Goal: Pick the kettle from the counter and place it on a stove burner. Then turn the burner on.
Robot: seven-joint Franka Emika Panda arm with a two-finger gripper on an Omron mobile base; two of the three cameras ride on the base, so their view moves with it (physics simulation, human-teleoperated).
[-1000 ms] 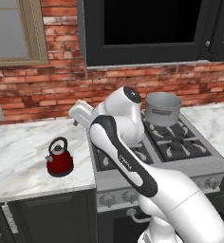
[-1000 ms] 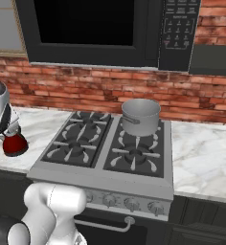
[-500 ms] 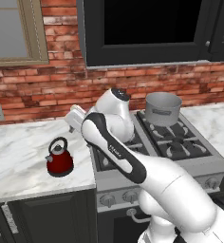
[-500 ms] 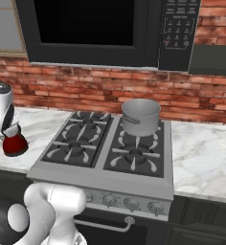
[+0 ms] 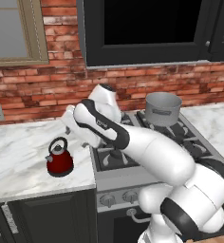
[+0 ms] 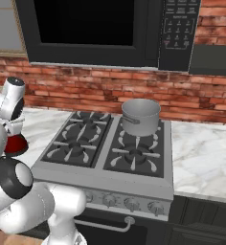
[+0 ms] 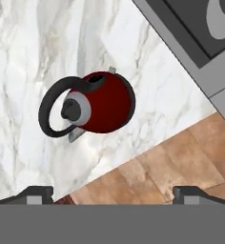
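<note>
Kettle (image 7: 102, 102), glossy red, black loop handle.

The grey steel cooktop (image 5: 156, 142) (image 6: 110, 148) and red brick back wall (image 5: 38, 95) (image 6: 182, 95) are viewed forward and down from behind the arm, at left and right. The white marble counter (image 7: 28, 47) is seen closely from above.

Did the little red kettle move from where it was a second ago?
No. The kettle sits at the same place on the counter, left of the stove. The arm swung toward it, and the open pincer hangs above it.
</note>
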